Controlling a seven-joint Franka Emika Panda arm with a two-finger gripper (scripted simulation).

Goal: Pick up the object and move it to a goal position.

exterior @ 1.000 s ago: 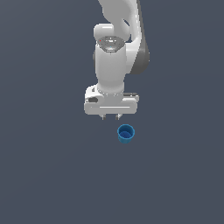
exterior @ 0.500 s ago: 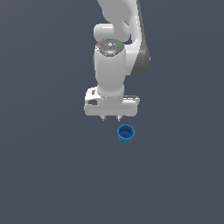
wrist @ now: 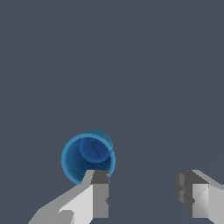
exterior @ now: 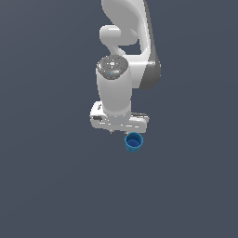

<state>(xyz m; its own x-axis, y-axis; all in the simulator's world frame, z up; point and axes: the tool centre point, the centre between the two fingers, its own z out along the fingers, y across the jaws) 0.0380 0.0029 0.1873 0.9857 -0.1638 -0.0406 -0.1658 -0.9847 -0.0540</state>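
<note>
Two fingers (wrist: 99,192) of the claw (wrist: 142,192) stand wide apart, gripping nothing. One fingertip sits just beside the blue cup (wrist: 89,158), which stands upright with its hollow top showing, outside the gap, on the dark grey floor (exterior: 46,186).

A: What carries everything here?

B: A plain, dark slate-grey surface (exterior: 51,186) that fills both views edge to edge, with no seam, edge or marking visible. Whether it is a desk or a floor cannot be told.

A: And what lies directly on it?

B: Only a small bright blue cup (exterior: 134,142), standing upright with its hollow top open, its inside visible in the wrist view (wrist: 89,157).
</note>
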